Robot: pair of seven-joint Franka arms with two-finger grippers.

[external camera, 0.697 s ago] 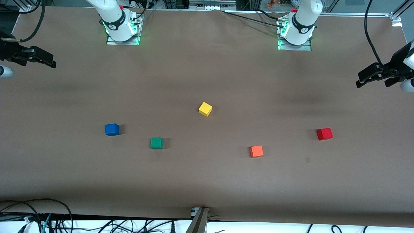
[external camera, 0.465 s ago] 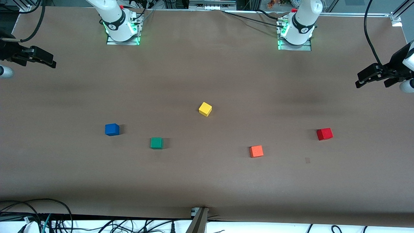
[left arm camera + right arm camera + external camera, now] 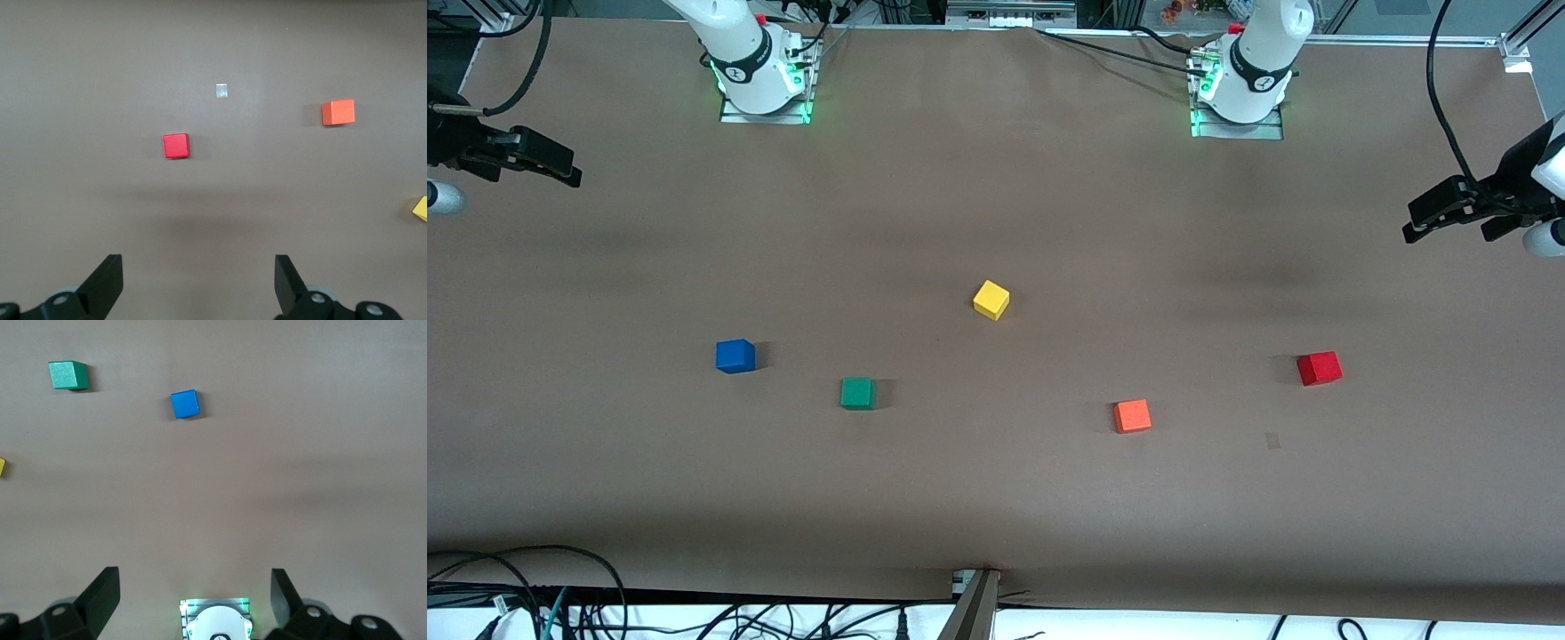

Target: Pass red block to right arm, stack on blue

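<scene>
- No brand or writing can be read on the cubes or the table [image 3: 996, 498].
- Left gripper [image 3: 1449, 213] hangs high over the table's edge at the left arm's end, fingers spread wide and empty; right gripper [image 3: 538, 160] likewise spread, empty, over the right arm's end.
- Red block [image 3: 1319, 368] lies flat on the table toward the left arm's end, slightly skewed, well apart from the blue [image 3: 735, 356] — a cube, no long axis.

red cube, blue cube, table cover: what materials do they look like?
Small deep-red cube: probably painted wood or foam; matte, crisp edges, no glare. Small solid blue cube: same look, flat even colour. Brown table cover: likely paper or thin sheet; dull, with faint ripples near the bases.
</scene>
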